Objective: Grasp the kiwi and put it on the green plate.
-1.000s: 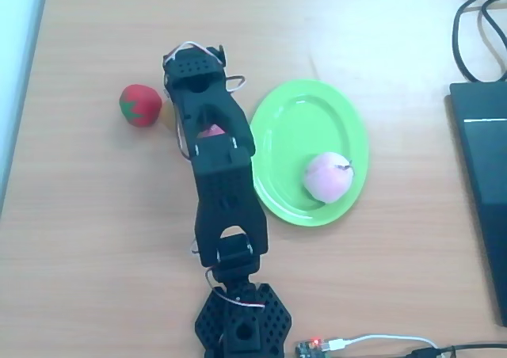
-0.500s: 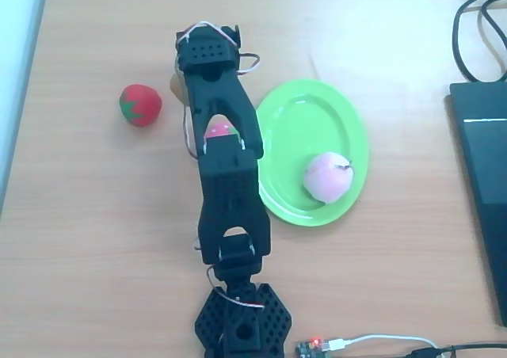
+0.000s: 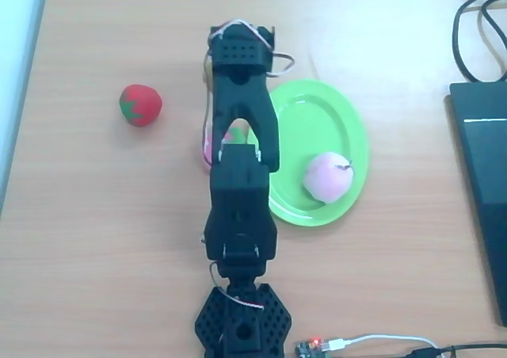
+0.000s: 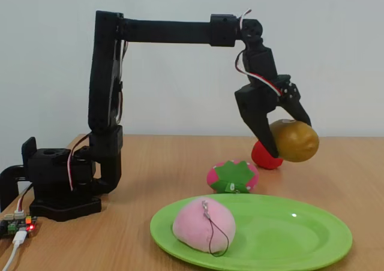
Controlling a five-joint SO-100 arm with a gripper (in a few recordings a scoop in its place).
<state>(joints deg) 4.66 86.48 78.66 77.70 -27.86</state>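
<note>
The arm (image 3: 238, 192) has swung rightward since a moment ago: in the overhead view its wrist block sat close to the red strawberry (image 3: 140, 104) and now hangs over the left rim of the green plate (image 3: 348, 120), with the strawberry left well apart on the wooden table (image 3: 95, 231). From above the arm covers most of whatever it carries; a half second back a brown sliver peeked out beside the wrist, and now one still does. The fixed view fills that in: the gripper (image 4: 282, 127) is clamped on the kiwi (image 4: 294, 140), one dark finger in front of the fruit and one behind, holding it clear of the table. The kiwi sits in the air, higher than the plate's (image 4: 312, 235) rim, though how far over the plate it reaches I cannot tell from this side. The pink peach (image 4: 203, 224) lies on the plate in both views. A pink fruit with a green leafy cap (image 4: 233, 176) rests on the table behind the plate, and from above just a pink-and-green scrap (image 3: 212, 144) of it shows beneath the arm.
</note>
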